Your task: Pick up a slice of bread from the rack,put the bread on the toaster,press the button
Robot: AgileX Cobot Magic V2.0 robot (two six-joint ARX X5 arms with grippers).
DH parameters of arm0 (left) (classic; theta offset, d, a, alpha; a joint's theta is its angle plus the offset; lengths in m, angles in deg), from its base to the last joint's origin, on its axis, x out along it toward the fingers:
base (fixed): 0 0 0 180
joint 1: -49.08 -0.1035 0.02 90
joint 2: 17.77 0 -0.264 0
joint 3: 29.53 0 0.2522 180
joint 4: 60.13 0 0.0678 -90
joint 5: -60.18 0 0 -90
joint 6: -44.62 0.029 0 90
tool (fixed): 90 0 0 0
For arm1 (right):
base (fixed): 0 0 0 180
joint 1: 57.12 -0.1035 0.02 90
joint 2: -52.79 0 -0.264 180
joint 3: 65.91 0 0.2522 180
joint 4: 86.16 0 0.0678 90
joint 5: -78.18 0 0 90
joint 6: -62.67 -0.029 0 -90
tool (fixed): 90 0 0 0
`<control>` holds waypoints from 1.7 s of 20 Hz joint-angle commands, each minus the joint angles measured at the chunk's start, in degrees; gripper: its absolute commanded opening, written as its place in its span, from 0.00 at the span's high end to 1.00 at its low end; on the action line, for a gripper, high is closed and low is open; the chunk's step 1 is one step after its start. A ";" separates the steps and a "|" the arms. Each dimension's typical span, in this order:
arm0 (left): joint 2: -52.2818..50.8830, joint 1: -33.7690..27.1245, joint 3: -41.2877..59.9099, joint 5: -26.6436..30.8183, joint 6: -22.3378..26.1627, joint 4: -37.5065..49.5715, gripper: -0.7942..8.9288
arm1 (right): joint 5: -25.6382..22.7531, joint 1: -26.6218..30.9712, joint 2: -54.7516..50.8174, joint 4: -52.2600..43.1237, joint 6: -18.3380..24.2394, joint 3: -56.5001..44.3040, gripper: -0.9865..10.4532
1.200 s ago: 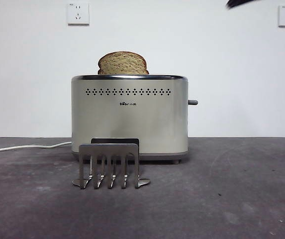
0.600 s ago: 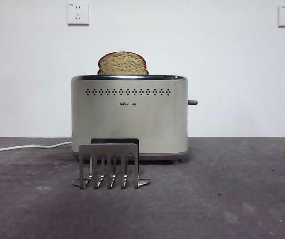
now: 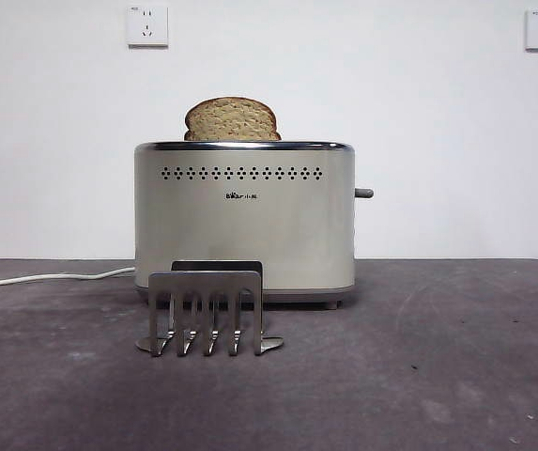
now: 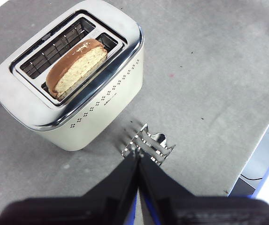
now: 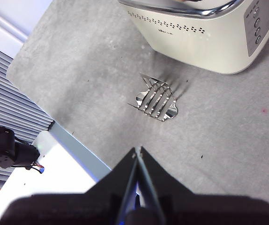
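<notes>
The slice of bread stands in a slot of the cream toaster, its rounded top sticking out above the chrome rim; it also shows from above in the left wrist view. The grey metal rack stands empty in front of the toaster. The dark lever button sticks out from the toaster's right side. My left gripper is shut and empty, high above the rack. My right gripper is shut and empty, high above the table near the rack.
A white power cord runs left from the toaster. Two white wall sockets sit on the back wall. The table edge lies near the rack's side; a control panel shows on the toaster's end.
A black arm tip at the top right corner one second ago has left the front view. The bread, toaster and rack have not moved.
</notes>
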 commanded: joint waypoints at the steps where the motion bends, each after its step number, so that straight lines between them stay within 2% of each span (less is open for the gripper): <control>1: 0.02 -0.04 0.22 0.02 -0.31 0.26 0.92 | 0.04 -0.07 -0.13 -0.15 0.50 -0.46 0.91; 3: -0.76 -0.87 0.22 0.33 -0.26 0.15 0.92 | 0.07 -0.07 -0.13 -0.15 0.50 -0.46 0.91; 5: -2.75 -2.14 0.22 0.11 5.35 1.73 0.92 | 0.07 -0.07 -0.13 -0.15 0.50 -0.46 0.91; 7: -6.43 -4.50 0.48 -2.29 7.80 9.46 0.92 | 0.07 -0.07 -0.13 -0.15 0.50 -0.46 0.91; 11: -14.78 -14.51 0.52 -12.70 7.43 23.56 0.92 | 0.07 -0.07 -0.13 -0.15 0.50 -0.46 0.91; 14: -19.82 -21.97 1.11 -13.31 7.45 26.62 0.92 | 0.07 -0.07 -0.13 -0.15 0.50 -0.46 0.91; 16: -24.28 -25.53 5.18 -12.94 7.45 30.27 0.92 | 0.07 -0.07 -0.13 -0.15 0.50 -0.46 0.91; 20: -38.29 -30.08 28.04 -5.27 7.17 50.56 0.92 | 0.07 -0.07 -0.13 -0.15 0.50 -0.46 0.91; 24: -50.95 -32.57 52.33 -4.20 4.17 65.11 0.92 | 0.07 -0.07 -0.13 -0.15 0.50 -0.46 0.91; 29: -63.25 -33.05 78.07 -2.14 -0.96 74.14 0.92 | 0.07 -0.07 -0.13 -0.15 0.50 -0.46 0.91; 34: -71.69 -33.03 95.36 -1.42 -3.32 76.17 0.92 | 0.07 -0.07 -0.13 -0.15 0.50 -0.46 0.91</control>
